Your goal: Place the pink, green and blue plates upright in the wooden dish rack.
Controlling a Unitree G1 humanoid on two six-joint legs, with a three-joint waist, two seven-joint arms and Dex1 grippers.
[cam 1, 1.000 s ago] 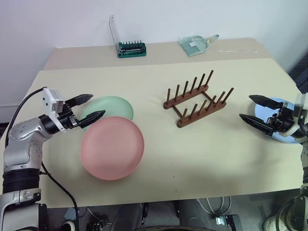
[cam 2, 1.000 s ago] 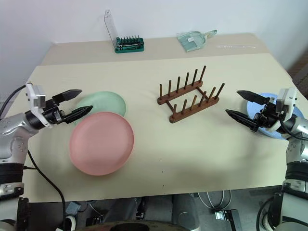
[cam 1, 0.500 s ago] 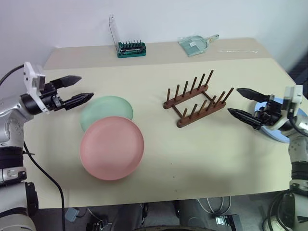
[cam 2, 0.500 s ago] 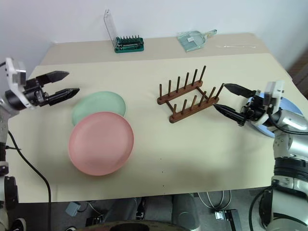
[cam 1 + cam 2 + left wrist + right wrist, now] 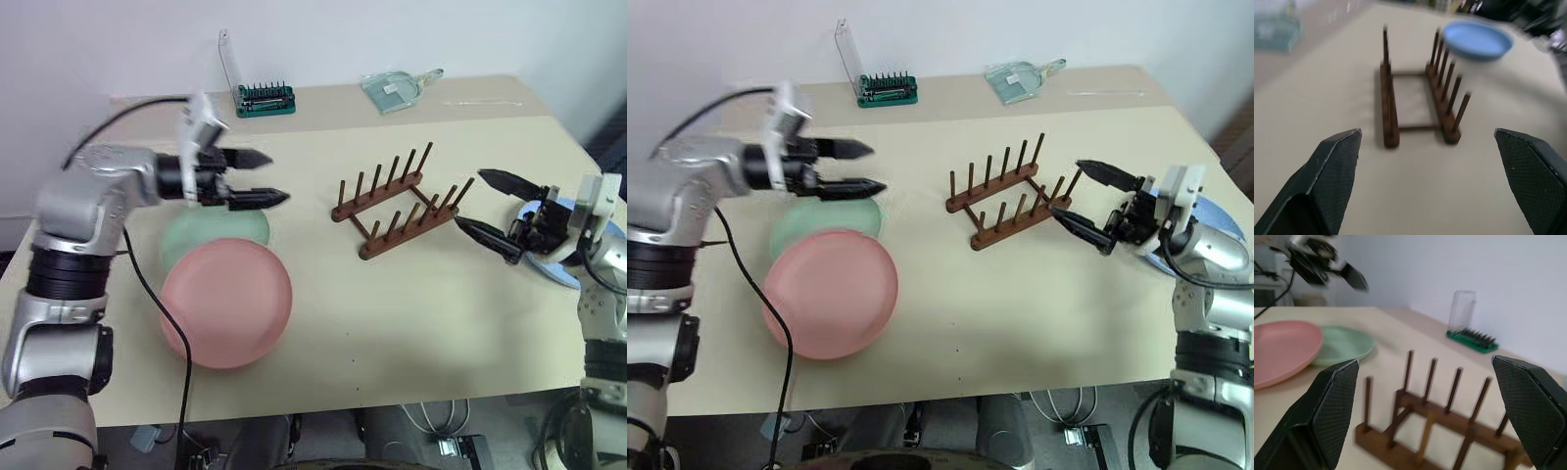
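The left gripper (image 5: pixel 257 177), jaws spread wide and empty, hovers over the far rim of the green plate (image 5: pixel 211 235), whose near edge lies under the pink plate (image 5: pixel 226 300) at about 6 o'clock from it. At 3 o'clock from those jaws stands the empty wooden dish rack (image 5: pixel 402 201), its rails running from 8 toward 2 o'clock. Just beyond the rack's near right end the right gripper (image 5: pixel 495 211) is also wide open and empty, with the blue plate (image 5: pixel 565 262) flat on the table behind it; by my reading each arm is nearest its own side's plates.

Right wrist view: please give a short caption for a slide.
Open right gripper faces the empty rack; pink plate and green plate lie flat beyond.
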